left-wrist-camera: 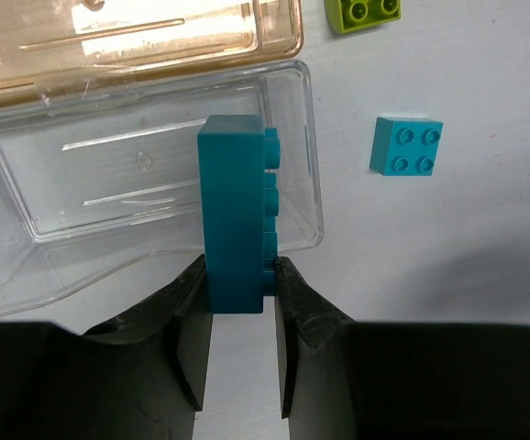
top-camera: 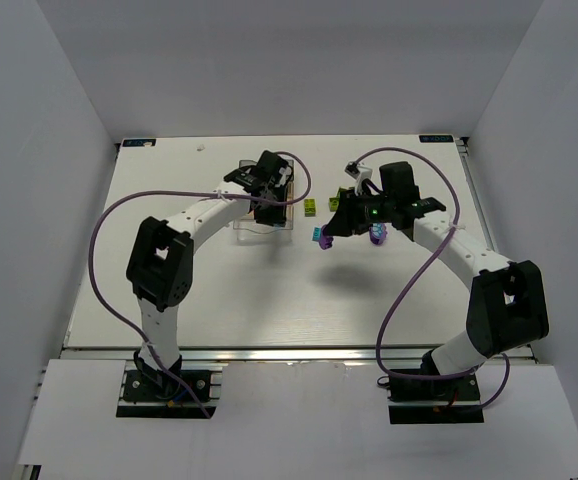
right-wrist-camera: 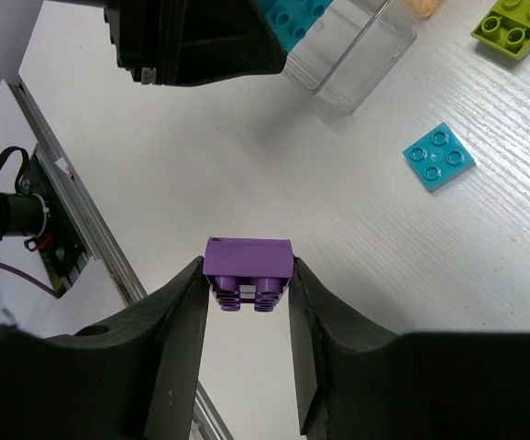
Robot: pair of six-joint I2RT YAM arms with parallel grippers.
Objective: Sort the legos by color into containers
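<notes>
Over the clear bin, my left hand pinches a long teal brick by one end, with its round bumps facing right. The bin is smooth, see-through plastic with rounded corners. An orange-tinted bin sits just beside it on the far side. On the white counter to the right lie a small square blue brick with four bumps and a lime green brick. My right hand pinches a short purple brick, bumps down, above the counter.
</notes>
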